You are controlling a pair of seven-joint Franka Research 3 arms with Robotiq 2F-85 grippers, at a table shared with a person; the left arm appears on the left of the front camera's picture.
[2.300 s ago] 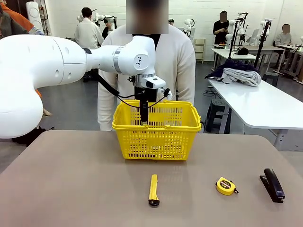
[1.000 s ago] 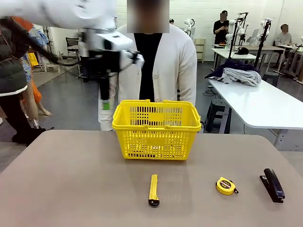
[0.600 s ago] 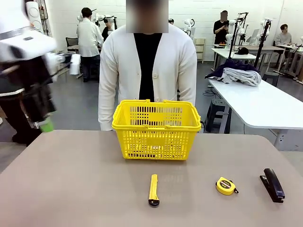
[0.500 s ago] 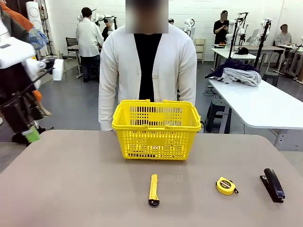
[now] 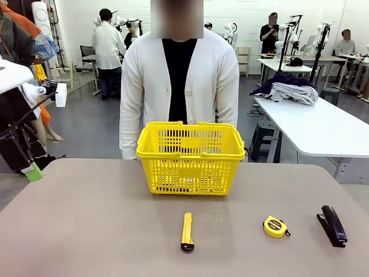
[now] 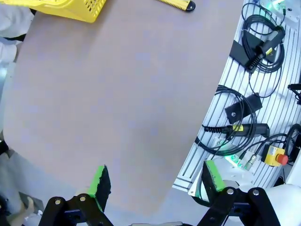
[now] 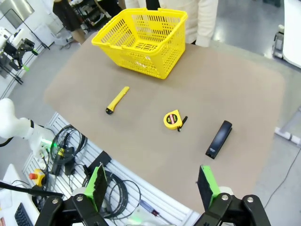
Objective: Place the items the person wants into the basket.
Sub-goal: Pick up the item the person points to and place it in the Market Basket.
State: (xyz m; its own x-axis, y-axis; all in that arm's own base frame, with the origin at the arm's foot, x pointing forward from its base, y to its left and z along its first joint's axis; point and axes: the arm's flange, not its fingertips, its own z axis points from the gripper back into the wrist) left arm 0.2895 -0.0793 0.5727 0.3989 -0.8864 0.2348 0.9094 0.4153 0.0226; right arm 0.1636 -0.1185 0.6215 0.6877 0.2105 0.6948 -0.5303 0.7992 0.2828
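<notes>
Hovering off the table's near edge, the right end effector has its green-padded fingers spread wide with nothing between them. The left end effector is likewise spread apart and empty. It sits at the bottom of its own wrist view, and at the far left edge of the front view, clear of the things.

Next out, a row of three lies along the lower part of the front view. The yellow utility knife is at lower centre, lengthwise toward the basket with its black end nearest the robot. The round tape measure is to its right, and the stapler is at the lower right. All three are well apart.

Beyond them the yellow basket stands at centre; what lies inside cannot be made out through the lattice. Just behind it the person stands with arms down.

This looks like a pause between picks, with the knife the wanted thing left on the table. The next move calls for an end effector to come down over the knife, line its fingers across the narrow body and close, then carry it over the basket rim.
</notes>
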